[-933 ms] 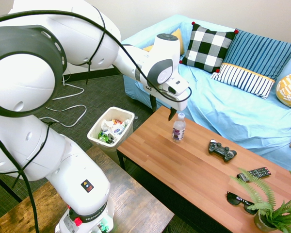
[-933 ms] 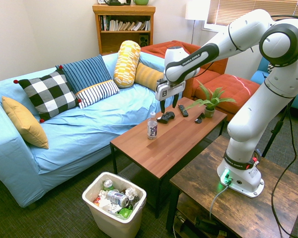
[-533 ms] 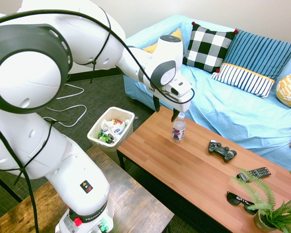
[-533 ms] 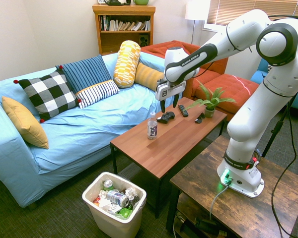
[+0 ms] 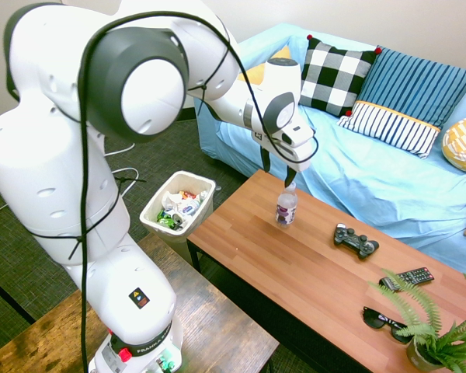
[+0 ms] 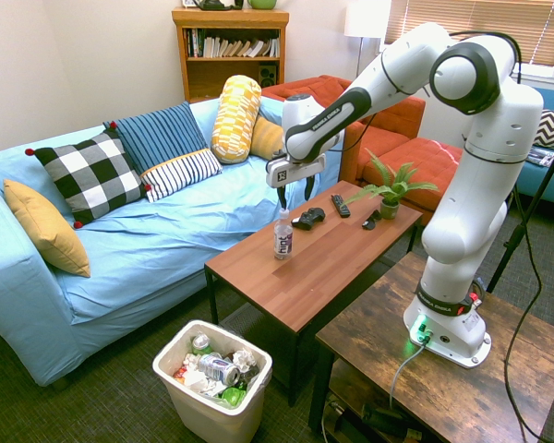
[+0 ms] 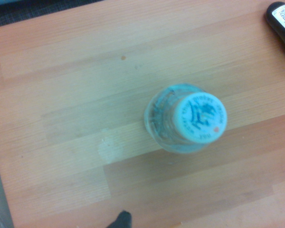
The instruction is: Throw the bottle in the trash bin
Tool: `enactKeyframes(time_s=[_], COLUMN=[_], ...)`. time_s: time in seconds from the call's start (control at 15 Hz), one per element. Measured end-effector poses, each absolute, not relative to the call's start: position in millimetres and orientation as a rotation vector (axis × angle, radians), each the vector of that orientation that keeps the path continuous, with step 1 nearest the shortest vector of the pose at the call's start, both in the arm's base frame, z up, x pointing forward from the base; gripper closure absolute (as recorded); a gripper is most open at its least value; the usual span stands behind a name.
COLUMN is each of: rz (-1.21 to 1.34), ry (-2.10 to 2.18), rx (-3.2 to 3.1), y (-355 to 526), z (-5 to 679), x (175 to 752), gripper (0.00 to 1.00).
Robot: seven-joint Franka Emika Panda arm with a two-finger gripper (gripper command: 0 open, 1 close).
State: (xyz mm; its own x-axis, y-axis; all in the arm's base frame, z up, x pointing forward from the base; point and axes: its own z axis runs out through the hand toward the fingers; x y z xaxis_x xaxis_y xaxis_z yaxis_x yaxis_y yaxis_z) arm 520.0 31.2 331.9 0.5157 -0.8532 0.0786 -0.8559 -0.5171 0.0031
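The bottle [image 5: 286, 207] [image 6: 283, 236], clear with a white cap and a dark label, stands upright on the wooden coffee table [image 5: 295, 272] [image 6: 300, 277] near its sofa-side edge. My gripper [image 5: 278, 171] [image 6: 294, 194] hangs open nearly over the cap, fingers pointing down, with nothing between them. From the wrist view I look straight down on the bottle's cap [image 7: 198, 118]. The trash bin [image 5: 150, 218] [image 6: 203, 420], white and holding cans and crumpled waste, stands on the carpet off the table's end.
Further along the table lie a game controller [image 5: 356, 240] [image 6: 307, 218], a remote [image 5: 406, 277] [image 6: 340, 206], sunglasses [image 5: 384, 320] and a potted fern [image 5: 439, 330] [image 6: 390, 189]. A blue sofa [image 6: 166, 240] with several pillows runs behind the table.
The gripper has shifted across the table toward the sofa and a little lower, from beside the bottle to nearly over its cap. The arm's elbow has swung around. The bottle has not moved.
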Motion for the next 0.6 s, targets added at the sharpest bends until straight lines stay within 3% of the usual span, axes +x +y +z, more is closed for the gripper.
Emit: enactKeyframes(time_s=[0.6], rz=[0.064], ry=[-1.609], rx=[2.600], y=[37], z=[279], x=[582], gripper=[0.00])
